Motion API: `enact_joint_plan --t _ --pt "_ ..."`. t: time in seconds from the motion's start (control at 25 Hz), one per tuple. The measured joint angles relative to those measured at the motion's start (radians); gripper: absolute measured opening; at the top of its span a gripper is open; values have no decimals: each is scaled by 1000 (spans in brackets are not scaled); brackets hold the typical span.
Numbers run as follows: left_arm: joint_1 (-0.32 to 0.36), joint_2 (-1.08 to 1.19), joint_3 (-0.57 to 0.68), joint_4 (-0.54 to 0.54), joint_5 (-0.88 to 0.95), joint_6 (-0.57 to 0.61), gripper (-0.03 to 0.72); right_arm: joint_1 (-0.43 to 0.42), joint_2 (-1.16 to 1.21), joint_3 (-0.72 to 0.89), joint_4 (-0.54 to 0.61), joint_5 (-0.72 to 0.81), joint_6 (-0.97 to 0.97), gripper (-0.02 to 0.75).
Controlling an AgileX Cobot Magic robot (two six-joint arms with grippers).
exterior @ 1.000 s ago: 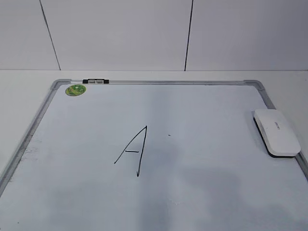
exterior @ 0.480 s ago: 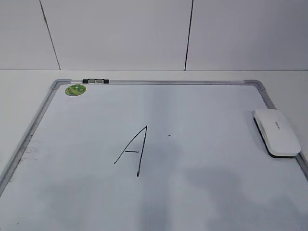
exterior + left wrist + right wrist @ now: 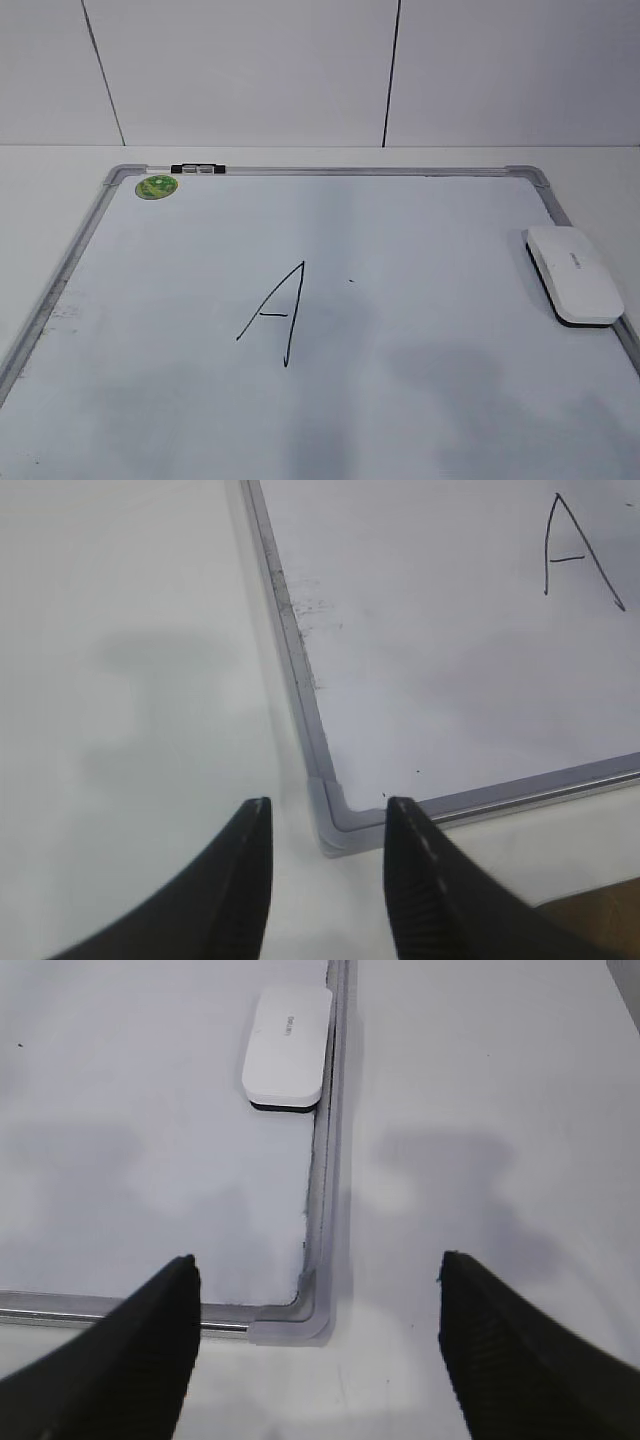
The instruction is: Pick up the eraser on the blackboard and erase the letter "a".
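At the far left of the blackboard (image 3: pixel 420 225) we see a round green sticker (image 3: pixel 157 186), and just right of it a small black-and-silver clip (image 3: pixel 198 169) on the far frame. Our left gripper (image 3: pixel 322 825) hovers over the table (image 3: pixel 130 680) at the board's near left corner, its fingers (image 3: pixel 245 880) a modest gap apart and holding nothing. Near the middle of the board stands a large capital "A" (image 3: pixel 274 314) in black marker, with a tiny dark speck (image 3: pixel 350 282) just to its right. We cannot make out any small letter "a" on the board. The eraser (image 3: pixel 574 273) lies flat at the right edge, against the right frame, toward the far side. Our right gripper (image 3: pixel 315 1285) hangs above the near right corner, well short of the eraser, fingers (image 3: pixel 150 1360) spread wide and empty.
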Motion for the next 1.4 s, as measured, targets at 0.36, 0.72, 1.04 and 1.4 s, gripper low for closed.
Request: enact_joint_plan --t 0.36,0.72,1.04,1.4 --pt "0 0 0 -2 -2 0 287 0 0 0 -1 -2 -2 593" --pt "0 -81 0 -3 -2 0 287 0 -19 0 -1 -4 -2 593" --pt "0 -155 0 -6 1 0 287 0 -48 0 -4 -4 -2 593" --pt "48 -155 0 -6 -1 0 287 -7 -48 0 -5 -4 -2 593"
